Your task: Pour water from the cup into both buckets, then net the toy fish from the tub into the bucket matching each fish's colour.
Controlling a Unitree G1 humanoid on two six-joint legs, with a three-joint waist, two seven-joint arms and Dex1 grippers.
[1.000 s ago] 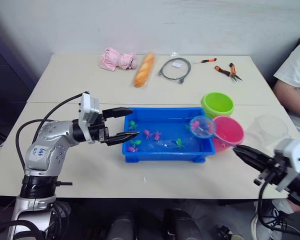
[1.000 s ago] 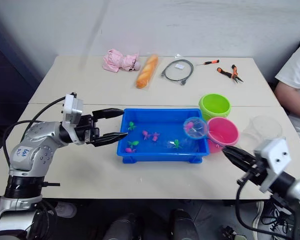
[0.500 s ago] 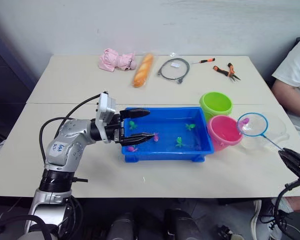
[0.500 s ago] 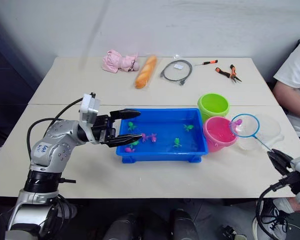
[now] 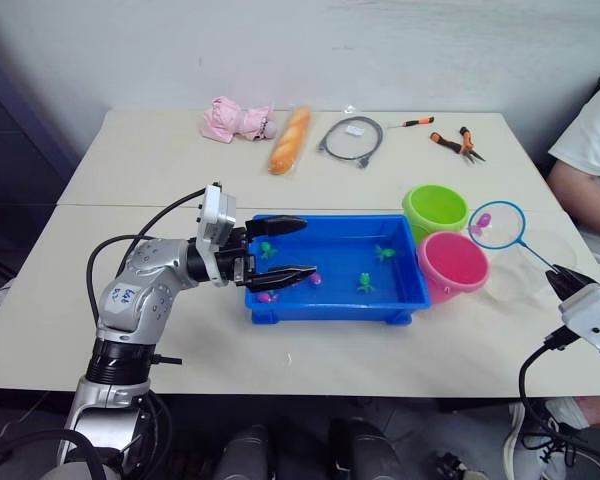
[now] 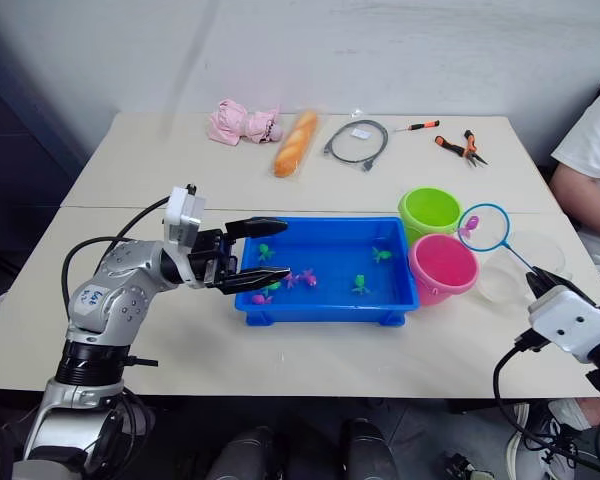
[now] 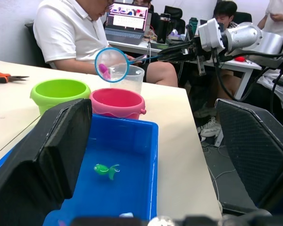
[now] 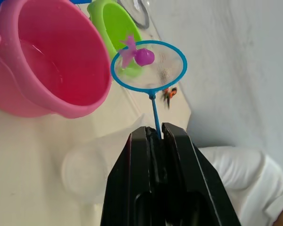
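The blue tub (image 5: pixel 330 312) holds green toy fish (image 5: pixel 383 252) and pink toy fish (image 5: pixel 313 277). My left gripper (image 5: pixel 310 247) is open over the tub's left end. The right gripper (image 8: pixel 155 132) is shut on the net's thin handle. The net (image 5: pixel 496 224) hangs in the air just right of the green bucket (image 5: pixel 435 208) and behind the pink bucket (image 5: pixel 453 262), with one pink fish (image 8: pixel 139 56) in its mesh. Water shows in the pink bucket (image 8: pixel 52 70). The clear cup (image 5: pixel 520 270) stands right of the pink bucket, under the handle.
At the table's back lie a pink cloth toy (image 5: pixel 235 120), a bread roll (image 5: pixel 289 138), a coiled cable (image 5: pixel 350 137), a screwdriver (image 5: pixel 416 121) and pliers (image 5: pixel 455 143). A person (image 5: pixel 590 170) sits at the right edge.
The right gripper carried the net with a pink fish from the tub's right end out past the pink bucket, then back beside the green bucket. The left gripper moved over the tub's left end.
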